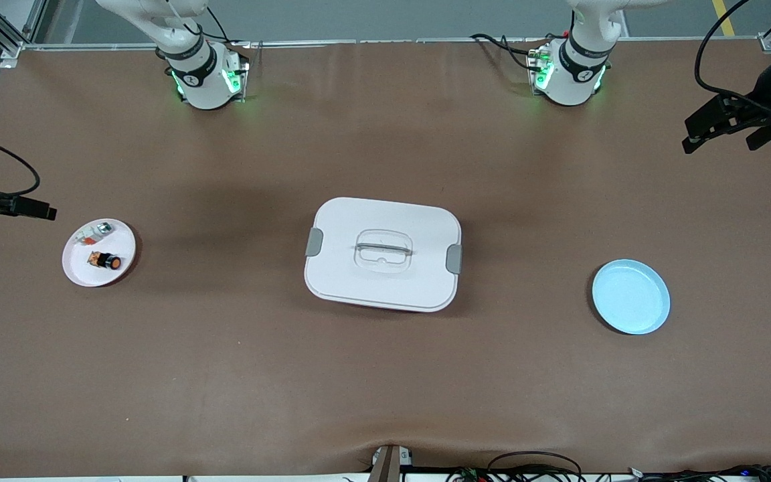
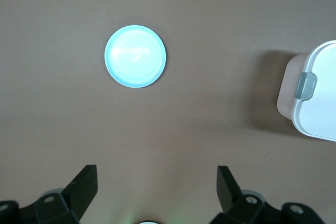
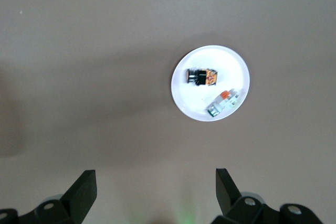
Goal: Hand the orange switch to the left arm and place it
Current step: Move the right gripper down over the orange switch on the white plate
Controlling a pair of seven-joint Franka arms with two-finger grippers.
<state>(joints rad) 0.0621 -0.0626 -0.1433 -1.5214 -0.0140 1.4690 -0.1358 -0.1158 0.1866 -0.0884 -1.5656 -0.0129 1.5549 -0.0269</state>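
Orange switch lies on white plate beside a white-silver part, at right arm's end of desk. Right end effector and left end effector both wide open, empty. Right should drop straight down, pinch the black body only, then lift well above the box

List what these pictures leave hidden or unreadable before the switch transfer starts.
- Right gripper: cut off by the front view's edge; the wrist view shows only its open jaws.
- Left gripper: wrist view's lower edge crops it.
- Box: the lid hides its contents.
- Orange switch on the white plate: markings too small.
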